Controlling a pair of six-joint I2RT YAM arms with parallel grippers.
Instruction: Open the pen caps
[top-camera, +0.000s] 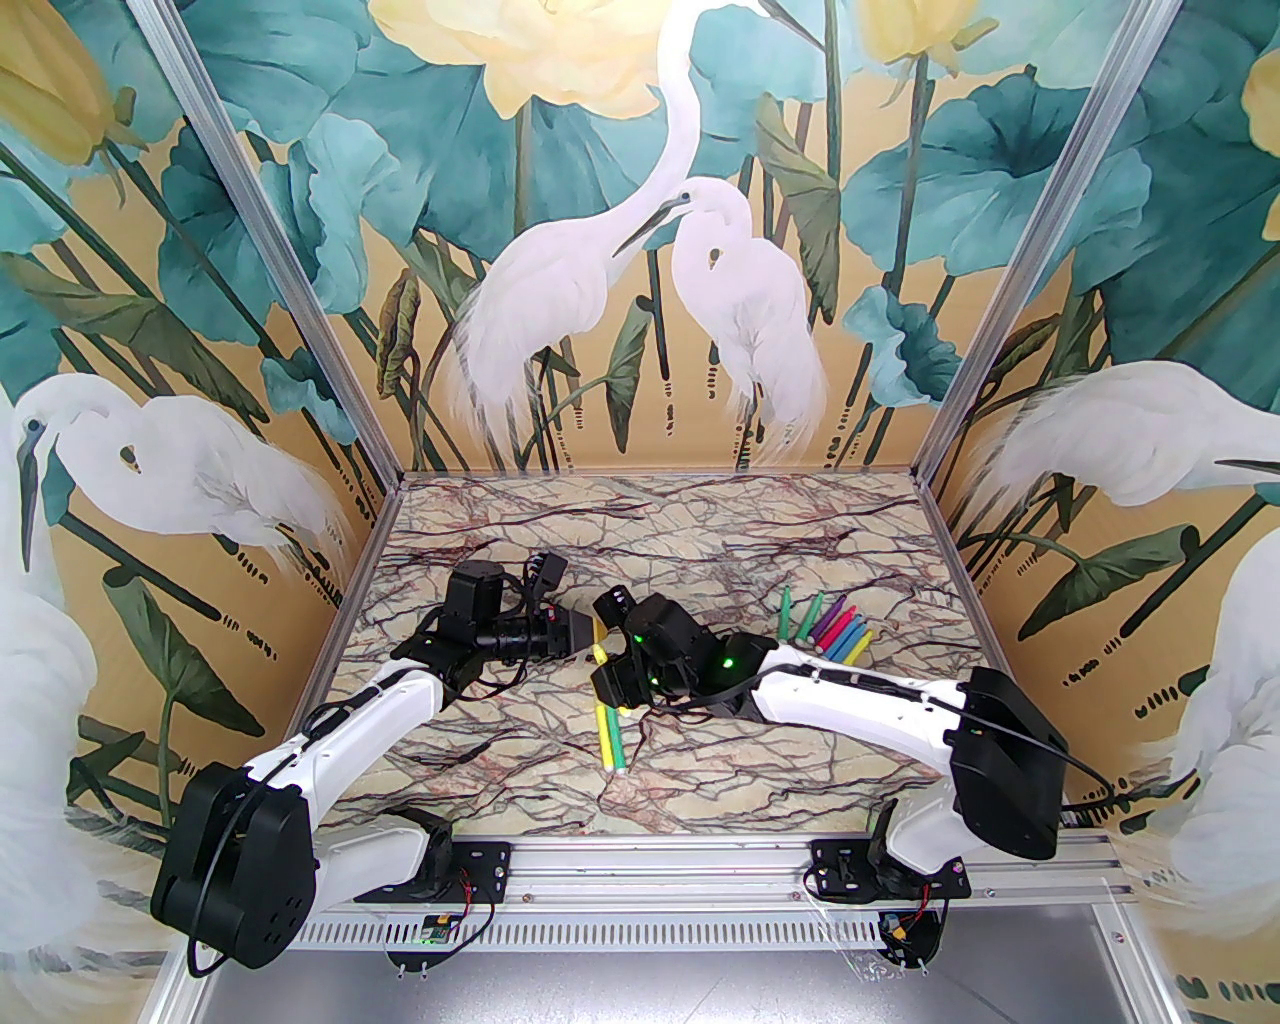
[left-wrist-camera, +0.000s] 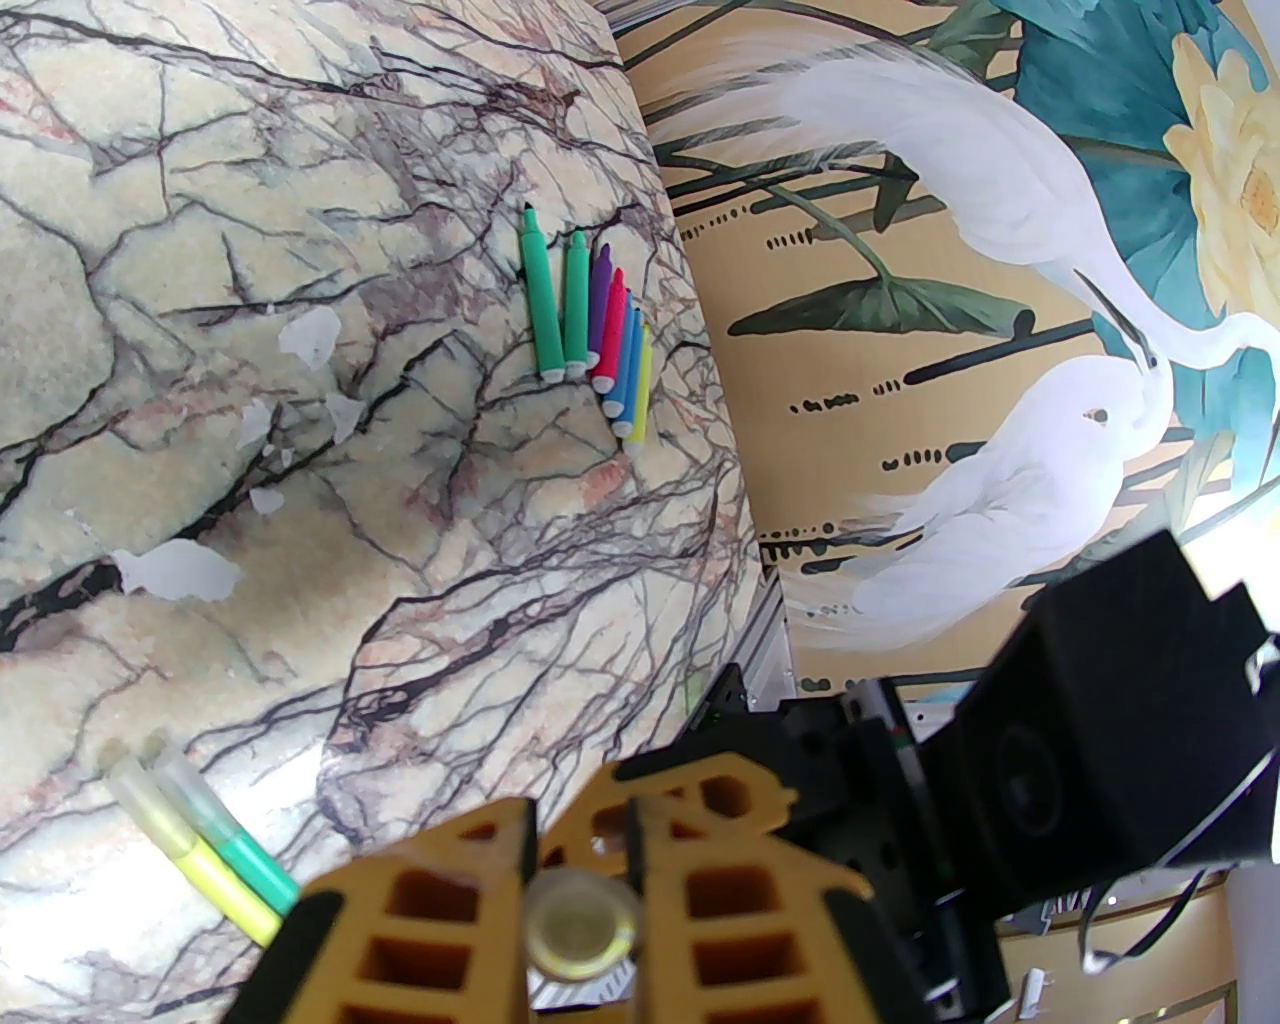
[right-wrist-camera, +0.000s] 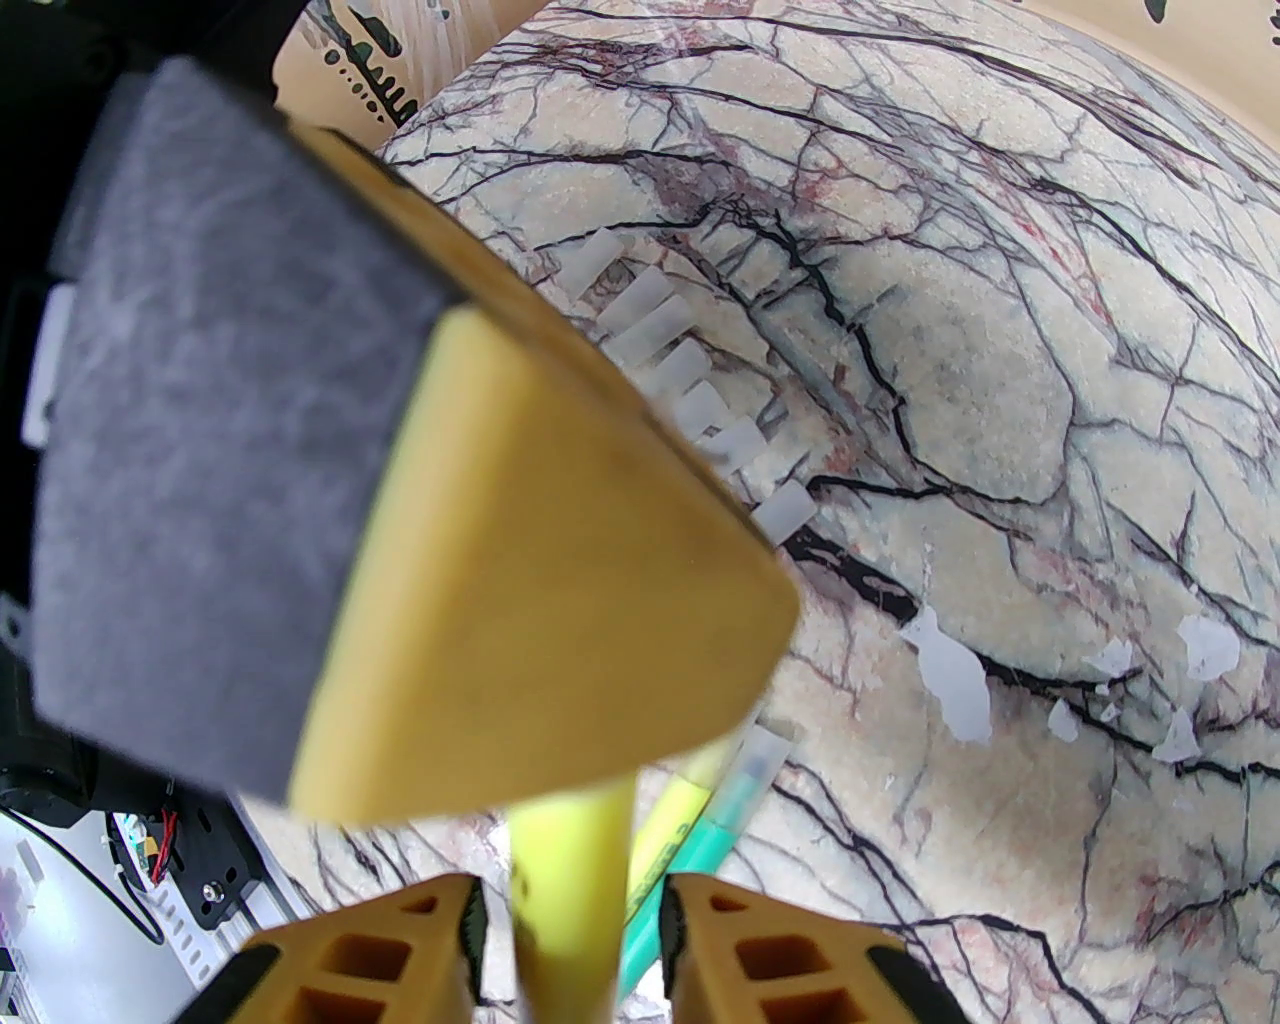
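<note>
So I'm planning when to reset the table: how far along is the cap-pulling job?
Mostly done: a bunch of bare pens lies by the right arm, and loose caps sit in a row. In hand: the left hand is shut on the cap end of a yellow pen whose barrel passes through the open right hand. Left: that cap, plus two capped pens lying on the table.
</note>
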